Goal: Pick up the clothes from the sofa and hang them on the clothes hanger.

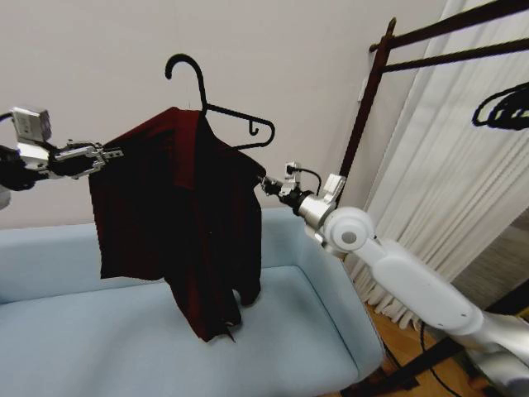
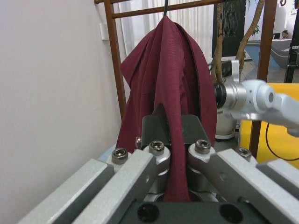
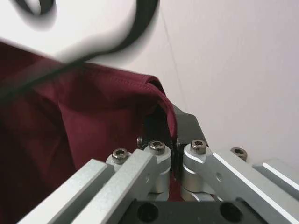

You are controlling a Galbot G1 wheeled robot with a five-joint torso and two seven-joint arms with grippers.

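Observation:
A dark red shirt (image 1: 178,215) hangs spread above the sofa, draped over a black hanger (image 1: 216,109) whose hook rises above its collar. My left gripper (image 1: 116,154) is shut on the shirt's edge at the left; in the left wrist view the cloth (image 2: 174,107) runs down between the fingers (image 2: 156,151). My right gripper (image 1: 266,185) is shut on the shirt's other edge at the right. In the right wrist view the red hem (image 3: 159,95) is pinched between its fingers (image 3: 198,149), and the blurred hanger (image 3: 117,42) crosses above.
A pale blue sofa (image 1: 124,339) lies under the shirt. A dark wooden clothes rack (image 1: 372,99) stands at the right before white curtains (image 1: 446,190), with another black hanger (image 1: 502,107) on its rail. The wall is close behind.

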